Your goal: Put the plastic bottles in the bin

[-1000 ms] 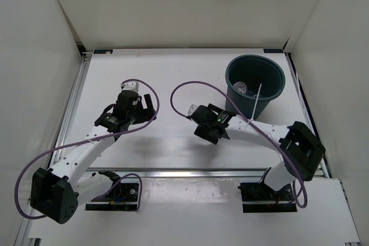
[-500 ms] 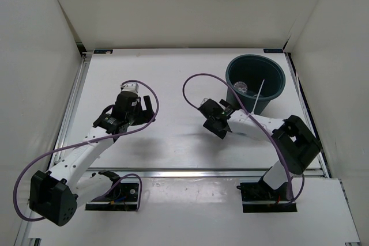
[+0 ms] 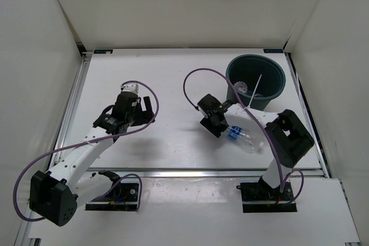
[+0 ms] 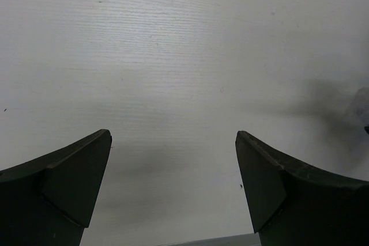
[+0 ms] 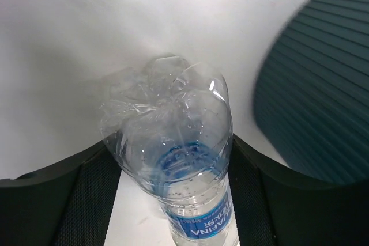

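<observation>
A clear blue-labelled plastic bottle lies on its side on the white table, in front of the bin. My right gripper is shut on it, a black finger pressed on each side just past the label. The dark teal bin stands at the back right, and another clear bottle lies inside it. My left gripper hangs open over bare table at the left, with nothing between its fingers.
White walls close in the table on three sides. Metal rails run along the near edge and the left side. Purple cables loop above both arms.
My right arm has come down to the table, and its gripper has turned a little. Its jaws have closed on the blue-labelled bottle. The left arm has not moved.
</observation>
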